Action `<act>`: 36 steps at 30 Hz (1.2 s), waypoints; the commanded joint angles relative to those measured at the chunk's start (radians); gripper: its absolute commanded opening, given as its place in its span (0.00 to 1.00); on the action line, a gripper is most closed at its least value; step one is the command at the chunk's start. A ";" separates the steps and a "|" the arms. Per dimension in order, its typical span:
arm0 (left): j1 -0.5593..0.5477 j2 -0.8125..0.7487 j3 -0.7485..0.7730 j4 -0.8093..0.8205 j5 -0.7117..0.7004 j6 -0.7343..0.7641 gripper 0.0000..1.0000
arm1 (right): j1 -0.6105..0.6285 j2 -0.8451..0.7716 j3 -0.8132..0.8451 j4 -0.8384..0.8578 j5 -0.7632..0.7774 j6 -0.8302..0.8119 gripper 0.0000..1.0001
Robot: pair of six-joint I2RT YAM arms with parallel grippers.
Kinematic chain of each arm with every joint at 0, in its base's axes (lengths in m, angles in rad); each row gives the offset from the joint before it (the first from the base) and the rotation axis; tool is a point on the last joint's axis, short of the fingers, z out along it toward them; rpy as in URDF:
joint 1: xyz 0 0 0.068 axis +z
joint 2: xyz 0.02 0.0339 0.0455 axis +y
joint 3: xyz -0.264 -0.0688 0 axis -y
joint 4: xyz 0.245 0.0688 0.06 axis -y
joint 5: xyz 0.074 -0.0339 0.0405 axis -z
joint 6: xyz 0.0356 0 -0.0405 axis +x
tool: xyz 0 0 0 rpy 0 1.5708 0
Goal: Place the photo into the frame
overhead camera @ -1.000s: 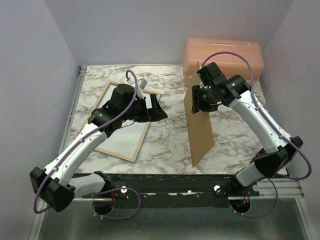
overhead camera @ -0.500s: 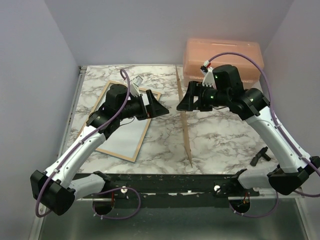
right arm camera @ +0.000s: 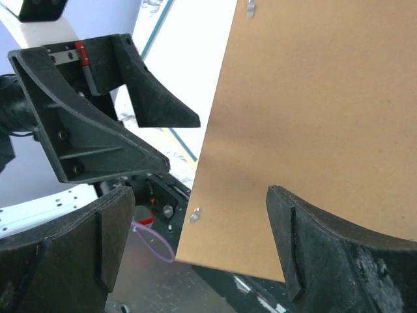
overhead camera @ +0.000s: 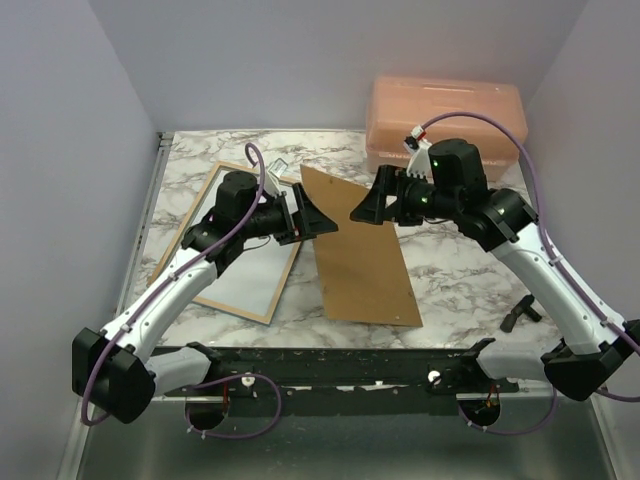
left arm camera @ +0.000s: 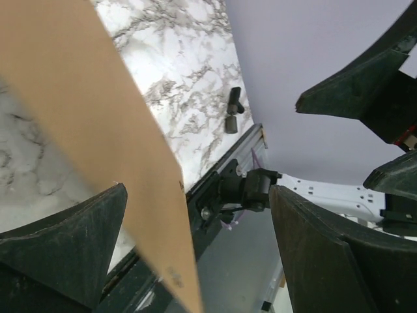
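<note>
Brown hardboard, the backing sheet, is tilted up off the tabletop just to the right of the frame, which rests with its pale wood side up. My left pincer hangs over the frame's right edge with its fingers wide apart and nothing between them. My right pincer faces it from the far side of the hardboard, right of the frame, also spread wide and empty. I cannot find the printed face of the photo in any view. A pale sheet fills the inside of the frame, and I cannot tell whether that is glass, the photo's blank back, or something else. I judge the photo will be very light, thin and floppy. It should crease easily if I pinch it hard or lift it by one corner alone, and it should be slippery against the marble. I would take it by a short edge, lightly, with the other pincer steadying the opposite edge, and keep the pads off the picture itself. The frame looks stiff and light, so it may skate when pushed. I would pin it by the wooden rim, never by the inner sheet. A peach box sits well beyond the frame, to its far right.
</note>
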State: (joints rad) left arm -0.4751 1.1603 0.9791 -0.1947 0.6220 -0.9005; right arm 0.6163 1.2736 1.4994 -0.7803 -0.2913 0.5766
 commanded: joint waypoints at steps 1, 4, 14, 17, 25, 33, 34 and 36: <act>-0.001 0.018 0.013 -0.042 -0.067 0.077 0.92 | 0.006 -0.048 -0.057 0.042 0.111 -0.001 0.92; -0.001 0.074 -0.004 -0.023 -0.074 0.087 0.91 | 0.005 -0.041 -0.111 0.047 0.162 0.002 0.92; -0.003 0.144 -0.086 -0.137 -0.278 0.165 0.93 | -0.220 0.003 -0.505 0.176 0.171 0.009 0.94; -0.003 0.175 -0.119 -0.143 -0.285 0.169 0.93 | -0.325 0.033 -0.612 0.236 0.152 0.006 0.94; -0.003 0.256 -0.247 -0.006 -0.257 0.126 0.89 | -0.478 0.165 -0.771 0.396 0.093 -0.004 0.94; -0.003 0.332 -0.321 0.159 -0.232 0.089 0.85 | -0.478 0.245 -0.821 0.482 -0.022 -0.005 0.93; -0.003 0.339 -0.332 0.185 -0.228 0.082 0.84 | -0.478 0.249 -0.827 0.493 -0.033 -0.002 0.93; 0.000 0.353 -0.358 0.264 -0.217 0.060 0.83 | -0.478 0.256 -0.844 0.517 -0.062 0.002 0.93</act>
State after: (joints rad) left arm -0.4782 1.4731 0.6750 -0.1051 0.3973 -0.8024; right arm 0.1364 1.4685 0.7296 -0.3058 -0.2844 0.5789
